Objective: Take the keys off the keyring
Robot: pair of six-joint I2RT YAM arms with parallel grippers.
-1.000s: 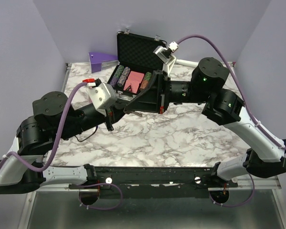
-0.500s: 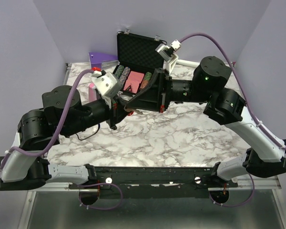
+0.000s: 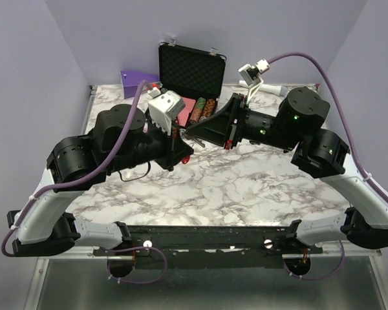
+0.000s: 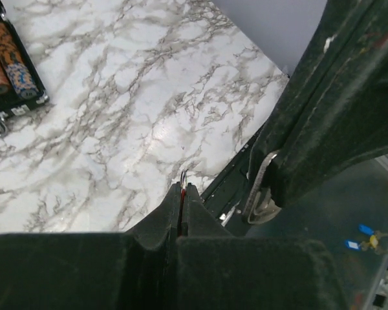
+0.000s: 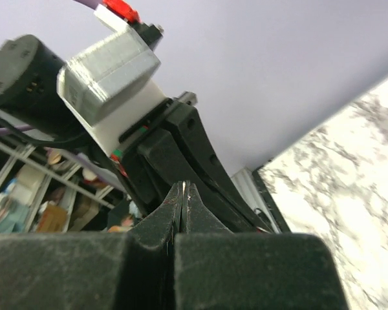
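My two grippers meet tip to tip above the marble table, in front of the open case. The left gripper (image 3: 181, 137) is shut on the red keyring (image 4: 180, 197); its small wire ring (image 4: 183, 175) sticks out past the tips. The right gripper (image 3: 191, 132) is shut, with a thin pale sliver, a key (image 5: 183, 186), pinched at its tips. In the left wrist view a silvery metal strip (image 4: 260, 184) lies along the right gripper's dark finger; it looks like the same key. I cannot tell whether key and ring still join.
A black case (image 3: 191, 64) stands open at the back with poker chip stacks (image 3: 204, 108) and a pink box (image 3: 188, 105) inside; the chips also show in the left wrist view (image 4: 10, 55). A purple wedge (image 3: 138, 79) sits back left. The table's front rail (image 4: 236, 181) lies below the grippers.
The left gripper has sunk and both have shifted a little right, staying tip to tip. The left arm has swung inward, and the case's left-hand chips are more covered.
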